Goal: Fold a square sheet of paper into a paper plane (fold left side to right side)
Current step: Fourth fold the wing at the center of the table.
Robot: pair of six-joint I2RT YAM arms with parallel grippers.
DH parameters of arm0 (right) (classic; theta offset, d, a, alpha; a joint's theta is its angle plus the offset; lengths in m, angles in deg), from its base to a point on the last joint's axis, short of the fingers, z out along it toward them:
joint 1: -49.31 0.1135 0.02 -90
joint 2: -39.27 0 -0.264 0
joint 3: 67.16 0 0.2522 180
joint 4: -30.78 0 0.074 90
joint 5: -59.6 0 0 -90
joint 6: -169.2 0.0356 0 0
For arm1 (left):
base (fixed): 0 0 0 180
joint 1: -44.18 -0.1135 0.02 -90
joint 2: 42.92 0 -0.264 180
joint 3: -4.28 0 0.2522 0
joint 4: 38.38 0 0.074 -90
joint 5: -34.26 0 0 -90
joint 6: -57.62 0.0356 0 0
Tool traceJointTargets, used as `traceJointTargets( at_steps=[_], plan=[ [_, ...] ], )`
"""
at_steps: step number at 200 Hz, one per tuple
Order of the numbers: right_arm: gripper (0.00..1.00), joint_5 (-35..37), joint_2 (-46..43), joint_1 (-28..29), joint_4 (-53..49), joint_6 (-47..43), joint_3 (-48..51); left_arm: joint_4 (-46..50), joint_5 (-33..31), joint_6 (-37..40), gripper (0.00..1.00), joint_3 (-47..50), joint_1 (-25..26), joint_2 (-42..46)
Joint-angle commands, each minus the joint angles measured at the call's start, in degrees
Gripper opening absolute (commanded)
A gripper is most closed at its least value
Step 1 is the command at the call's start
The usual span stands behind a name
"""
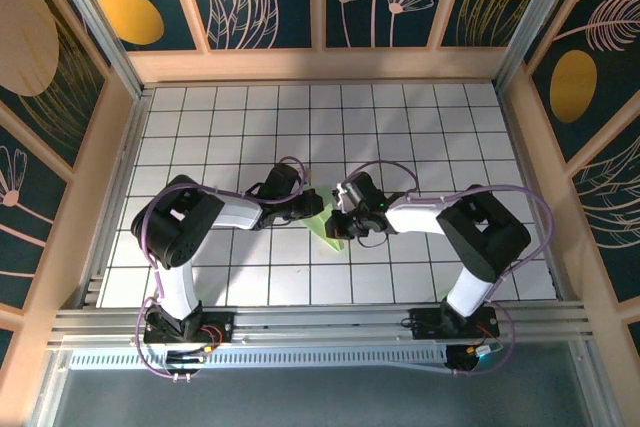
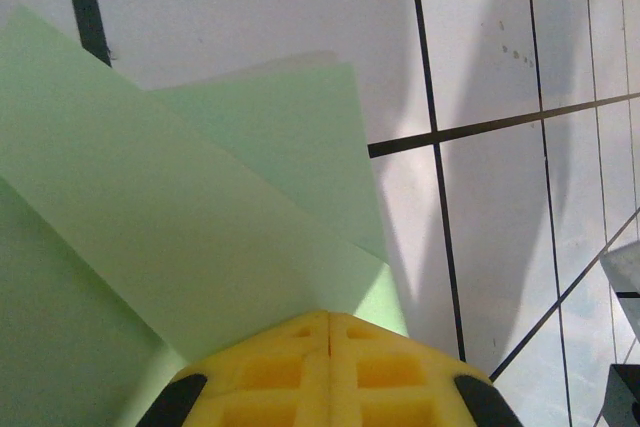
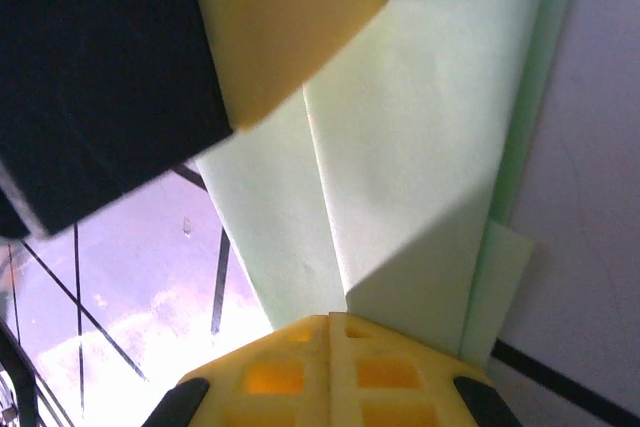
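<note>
**A:** Pale green, thin and plain: that is the paper [image 1: 328, 225], already creased into a narrow, pointed shape with several layers overlapping. Where does it sit?

**B:** On the white gridded counter [image 1: 230, 127], over the middle tiles. The left gripper [image 2: 329, 319] meets the paper from its left side and the right gripper [image 3: 330, 319] from its right, so the two nearly touch above it.

**A:** And how do the grippers stand?

**B:** Both have their yellow fingers pressed together with no gap between them. From each wrist the paper runs straight out from the fingertips. I cannot tell whether a layer is pinched between the fingers or whether the closed tips only press down on the paper.

**A:** What could go wrong from here?

**B:** I would judge slipping to be the main risk. The tiles look smooth and the paper is light, so a sideways drag from either tip could slide the whole paper along instead of sharpening a crease. The left-to-right fold would then land askew, and the wings would come out uneven.

**A:** Anything else?

**B:** The upper flaps look slightly lifted, so they may spring open once the pressure goes. The grippers are also crowded over the paper. If they move toward each other they could knock together, and if they pull apart while gripping it the paper might tear.
</note>
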Motion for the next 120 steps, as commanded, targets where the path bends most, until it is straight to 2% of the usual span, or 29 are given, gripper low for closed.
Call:
traceJointTargets(
  at_steps=[1,120],
  plan=[
    [0.0,0.61,-2.01,0.83,-5.55,-0.32,2.15,6.74,-5.33,0.04,0.0,0.52,-0.48,-2.54],
    [0.0,0.12,-4.86,1.91,-6.8,0.3,5.14,6.88,-5.37,0.05,0.0,0.28,-0.52,-3.02]
  ],
)
